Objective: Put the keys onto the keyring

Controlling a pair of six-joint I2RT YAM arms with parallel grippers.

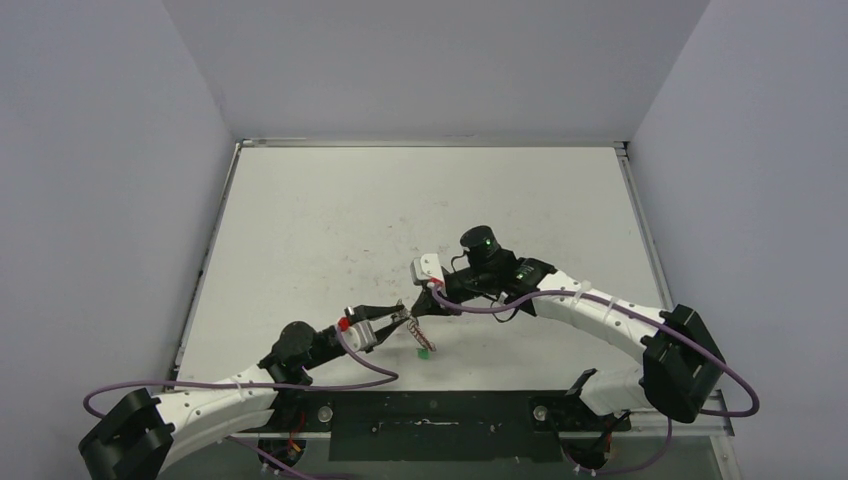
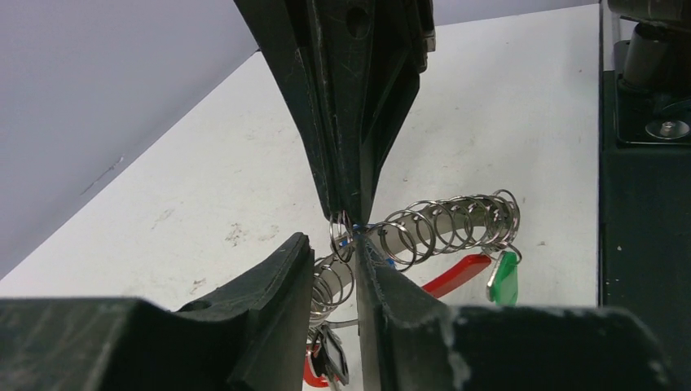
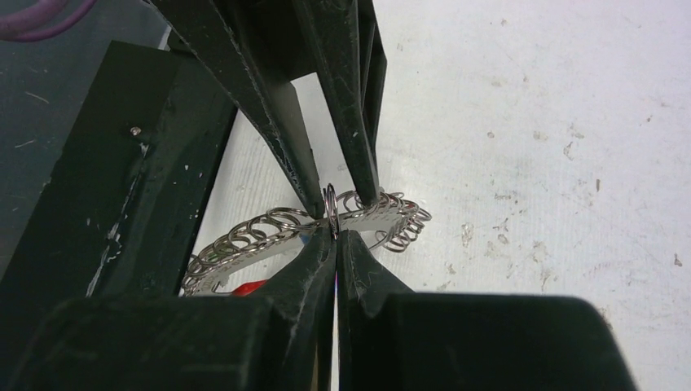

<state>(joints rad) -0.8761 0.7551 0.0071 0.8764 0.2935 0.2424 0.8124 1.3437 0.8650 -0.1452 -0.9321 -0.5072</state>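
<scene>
The right gripper [image 3: 335, 238], jaws pressed together on one turn of the keyring [image 3: 244, 236] at frame centre, faces the left gripper [image 2: 334, 265], narrowly parted astride that coil; the green key [image 2: 506, 278] hangs from it at lower right, apparently threaded, while the blue key is not clearly discernible and is judged outstanding.

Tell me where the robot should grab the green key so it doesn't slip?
Probably grab the green key by its plastic head, the widest and flattest part showing. It sits at the end of the keyring, right beside the red piece. So a pincer would best come from the open side, away from the coil, and squeeze across the flat faces. The metal blade is mostly hidden.
</scene>
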